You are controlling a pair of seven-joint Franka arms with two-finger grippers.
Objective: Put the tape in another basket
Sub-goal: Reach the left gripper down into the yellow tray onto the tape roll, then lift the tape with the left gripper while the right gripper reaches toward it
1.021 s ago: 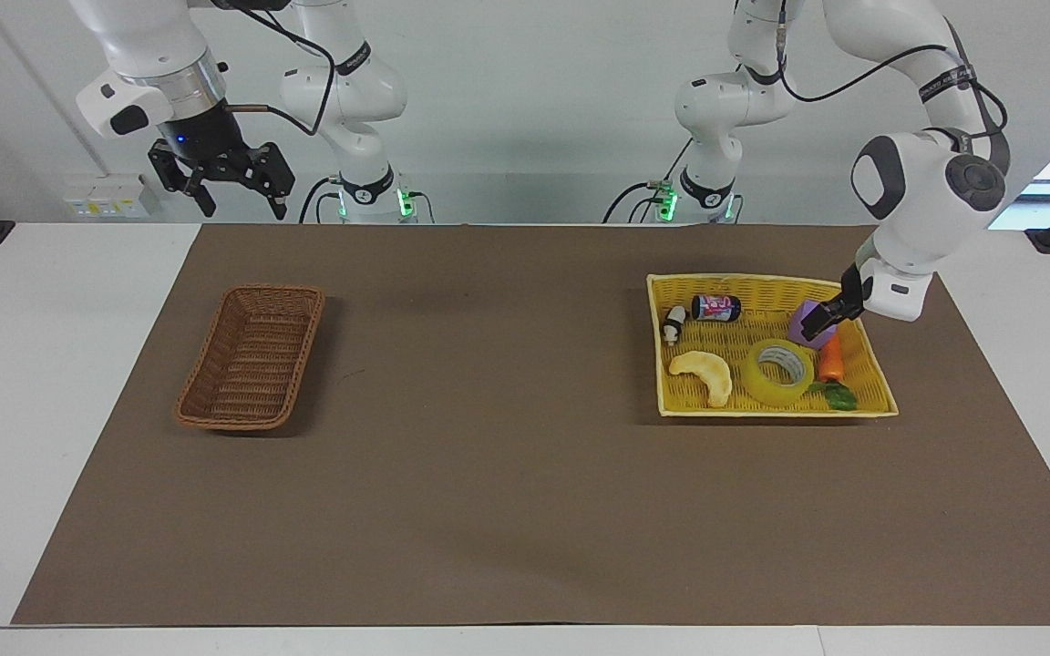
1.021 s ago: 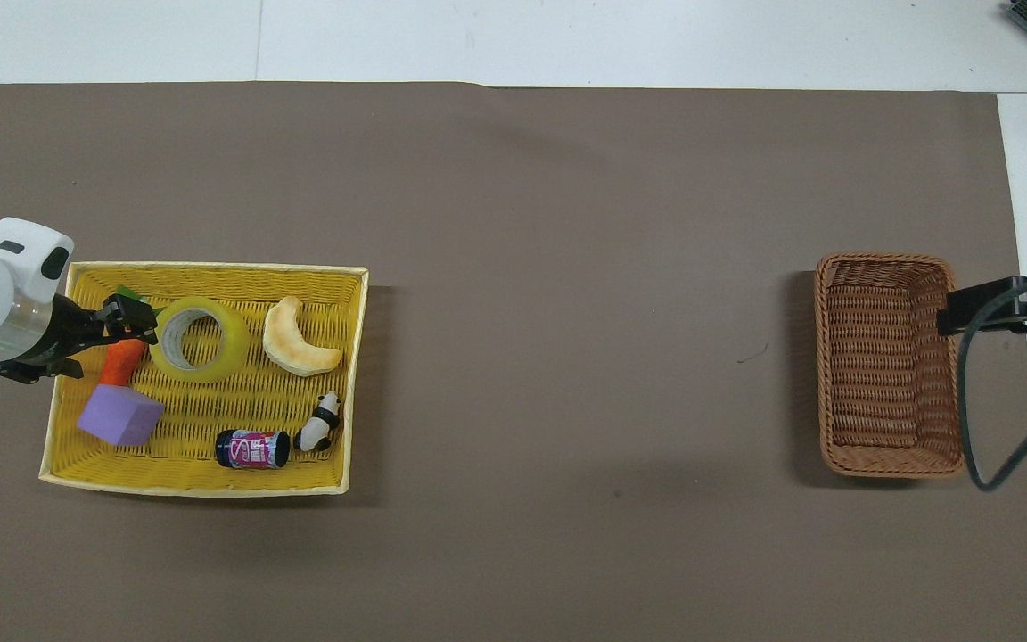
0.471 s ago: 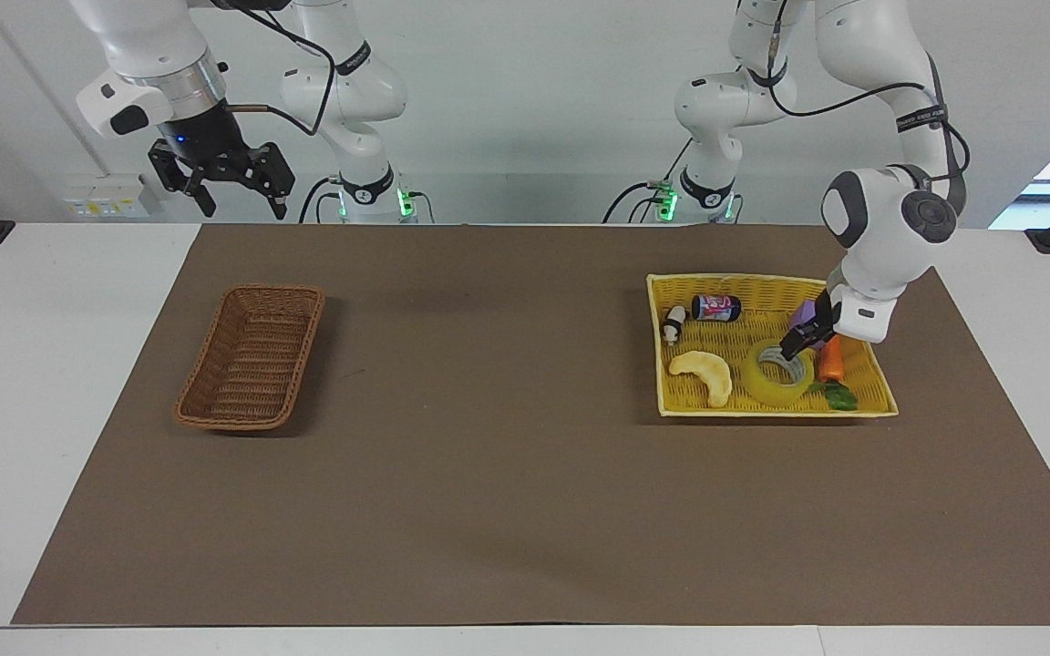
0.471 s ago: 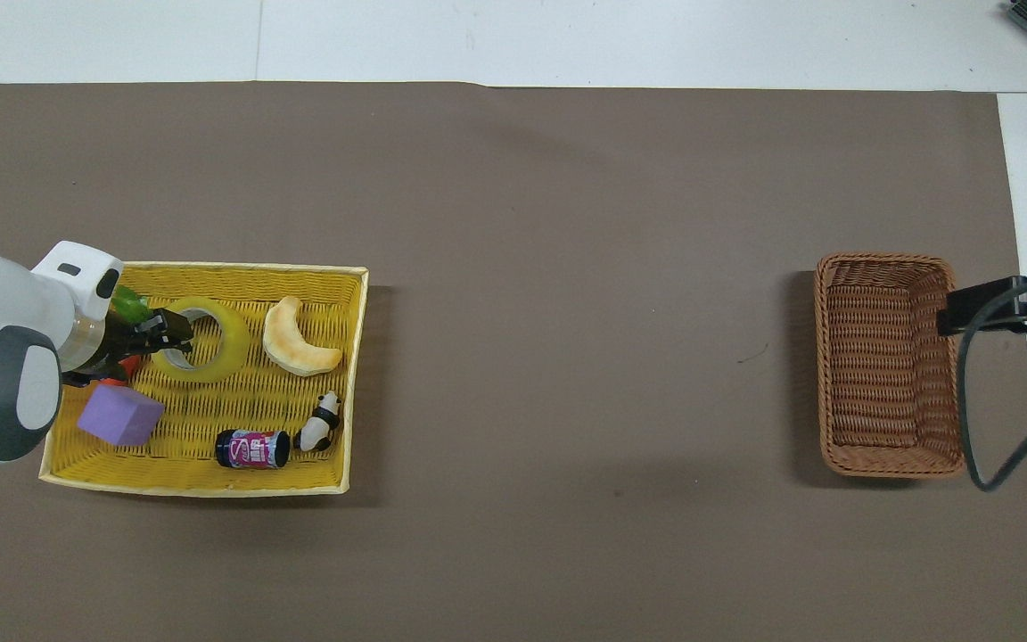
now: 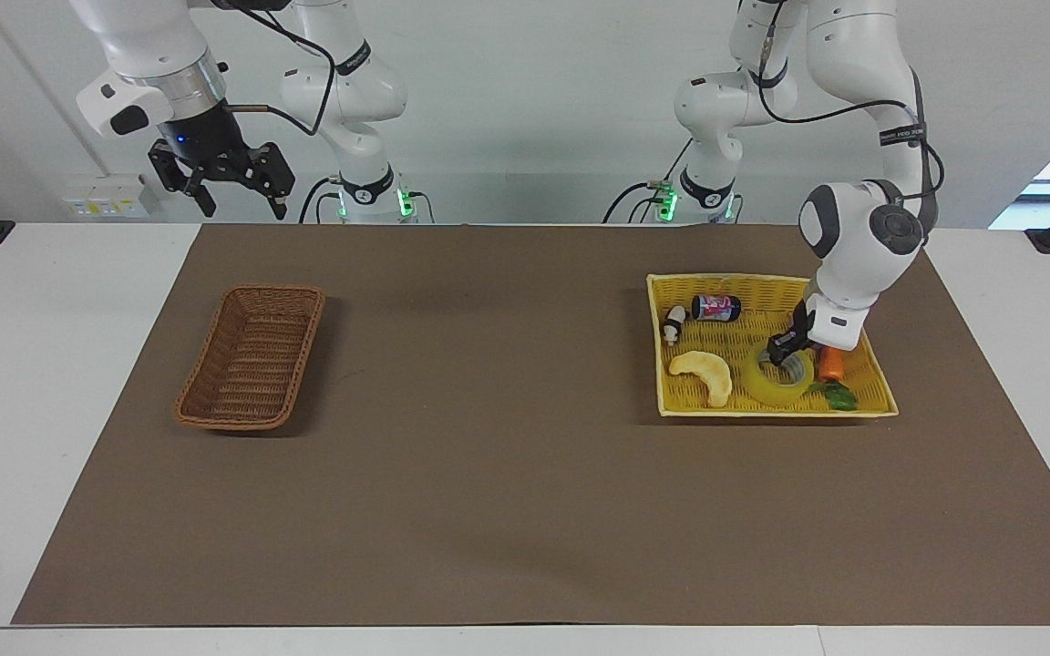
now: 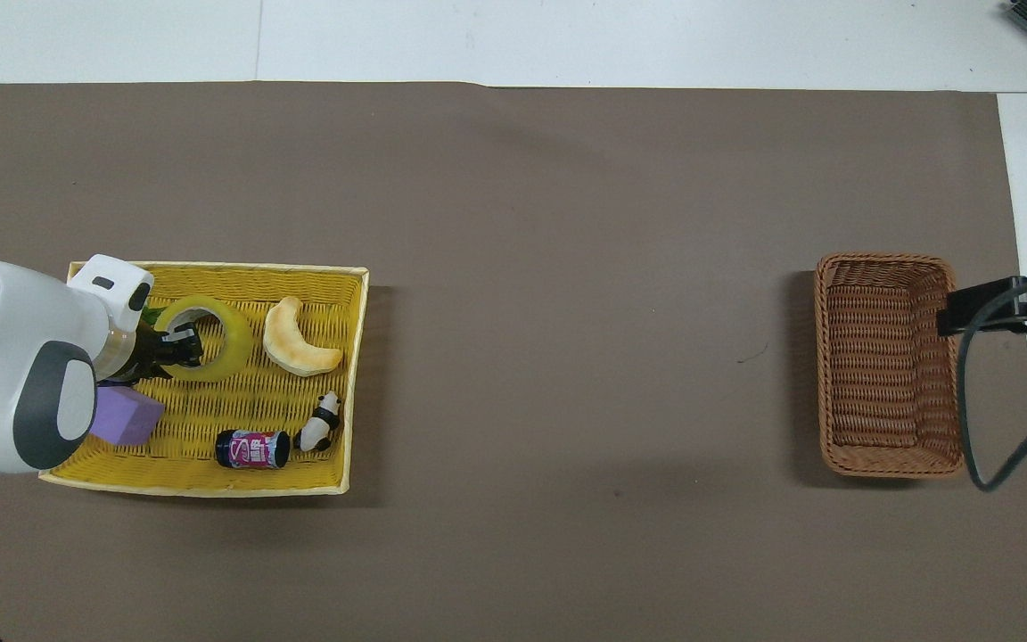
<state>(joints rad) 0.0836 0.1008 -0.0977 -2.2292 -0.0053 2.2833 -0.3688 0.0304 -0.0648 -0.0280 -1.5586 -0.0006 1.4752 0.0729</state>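
The tape (image 5: 773, 386) (image 6: 226, 342), a yellow translucent roll, lies flat in the yellow tray (image 5: 762, 412) (image 6: 210, 268) at the left arm's end of the table. My left gripper (image 5: 781, 350) (image 6: 184, 347) is down at the roll, closing on its wall at the side nearer the tray's end, one finger inside the core. The brown wicker basket (image 5: 252, 355) (image 6: 888, 366) sits empty at the right arm's end. My right gripper (image 5: 242, 206) waits open, high over the table edge by its base.
The tray also holds a pale banana-like toy (image 5: 705, 374) (image 6: 299, 343), a dark can (image 5: 716, 308) (image 6: 252, 448), a panda figure (image 5: 674, 322) (image 6: 322, 421), a purple block (image 6: 127, 419) and a carrot (image 5: 830, 364). A brown mat (image 5: 507, 456) covers the table.
My left gripper came down from over the carrot to the tape and is closing on its wall. The tape stays in the tray. The right arm has not moved.
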